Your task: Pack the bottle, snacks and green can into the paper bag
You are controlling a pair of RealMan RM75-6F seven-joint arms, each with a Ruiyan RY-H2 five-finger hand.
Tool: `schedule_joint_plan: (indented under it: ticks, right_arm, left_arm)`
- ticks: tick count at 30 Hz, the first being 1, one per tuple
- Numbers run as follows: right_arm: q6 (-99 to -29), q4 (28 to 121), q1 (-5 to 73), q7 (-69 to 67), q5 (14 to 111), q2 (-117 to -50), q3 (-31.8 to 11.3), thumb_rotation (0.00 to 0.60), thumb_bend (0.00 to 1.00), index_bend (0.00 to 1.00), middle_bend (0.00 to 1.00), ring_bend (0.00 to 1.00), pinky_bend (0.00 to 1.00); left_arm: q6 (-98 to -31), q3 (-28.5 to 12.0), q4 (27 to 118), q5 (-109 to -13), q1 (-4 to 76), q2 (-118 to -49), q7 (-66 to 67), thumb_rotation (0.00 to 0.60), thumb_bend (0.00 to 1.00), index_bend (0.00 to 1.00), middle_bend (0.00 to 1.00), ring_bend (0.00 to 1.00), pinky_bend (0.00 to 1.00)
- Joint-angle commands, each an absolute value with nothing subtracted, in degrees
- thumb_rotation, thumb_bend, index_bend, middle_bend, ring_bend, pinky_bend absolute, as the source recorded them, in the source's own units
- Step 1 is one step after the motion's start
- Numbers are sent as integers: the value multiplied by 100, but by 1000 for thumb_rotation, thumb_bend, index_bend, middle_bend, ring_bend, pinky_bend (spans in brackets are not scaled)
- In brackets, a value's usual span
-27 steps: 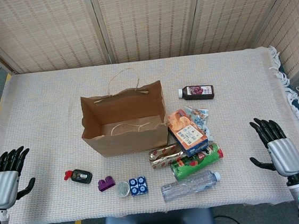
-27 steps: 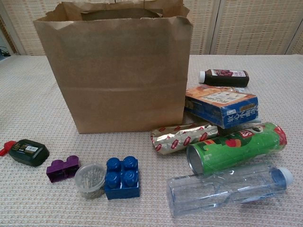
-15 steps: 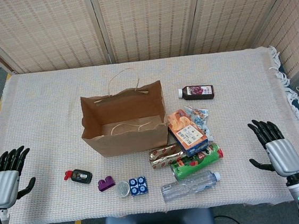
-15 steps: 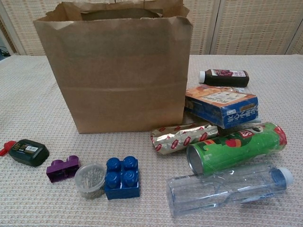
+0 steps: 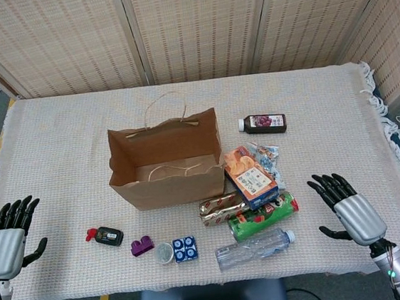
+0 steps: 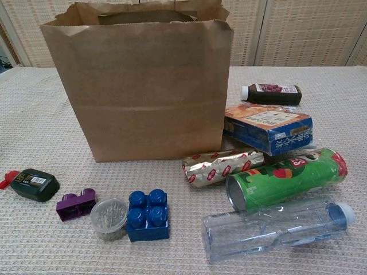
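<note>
Head view: my left hand [image 5: 5,238] sits at the near left edge of the table [image 5: 55,136], fingers apart, holding nothing. My right hand [image 5: 348,207] is over the near right part of the cloth, fingers spread, palm empty, just right of the pile of goods and apart from it. The paper bag [image 5: 165,161] stands upright and open at centre, handles lying loose at its mouth. The snack box [image 5: 250,178] lies beside the bag's right wall, with a crinkled snack packet [image 5: 266,154] behind it. The foil-wrapped snack roll [image 5: 222,206] lies near of the bag's right corner, touching the box. The green can [image 5: 263,216] lies on its side just near of the box, and the clear bottle [image 5: 255,248] lies on its side nearest the table edge, cap pointing right. A dark juice bottle [image 5: 263,122] lies farther back, right of the bag. To the near left are a black case [image 5: 108,235], purple block [image 5: 142,245], small round jar [image 5: 163,253] and blue block [image 5: 185,249]. Chest view: neither hand shows. The paper bag [image 6: 140,86] fills the left centre; green can [image 6: 284,179] rests against the clear bottle [image 6: 275,228], its open end facing left; snack box [image 6: 268,127] sits above the snack roll [image 6: 222,165].
</note>
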State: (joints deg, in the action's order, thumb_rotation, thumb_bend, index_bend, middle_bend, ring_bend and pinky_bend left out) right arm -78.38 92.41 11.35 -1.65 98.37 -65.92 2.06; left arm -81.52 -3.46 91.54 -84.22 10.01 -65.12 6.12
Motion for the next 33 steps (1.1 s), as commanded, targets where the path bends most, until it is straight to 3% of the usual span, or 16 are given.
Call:
schedule_joint_plan:
  ticks: [1, 6, 13, 33]
  right_arm:
    - [-7769, 9335, 1242, -39, 10091, -6653, 328, 600, 80, 1, 140, 69, 107]
    - [-7299, 9515, 1420, 372, 10417, -6672, 617, 600, 80, 6, 190, 122, 177]
    - [-6942, 9640, 1569, 656, 10711, -6687, 891, 600, 79, 11, 190, 122, 183]
    - [-6231, 10164, 1840, 1636, 10260, -7130, 738, 600, 79, 18, 189, 129, 192]
  left_arm:
    - [-8155, -347, 9155, -8422, 1000, -6512, 610, 600, 339, 42, 0, 0, 0]
    - [-8157, -352, 9154, -8412, 1001, -6521, 626, 600, 341, 42, 0, 0, 0]
    - [-8154, -358, 9162, -8398, 1003, -6526, 650, 600, 339, 42, 0, 0, 0]
    - [-8145, -353, 9163, -8401, 1004, -6514, 624, 600, 339, 42, 0, 0, 0]
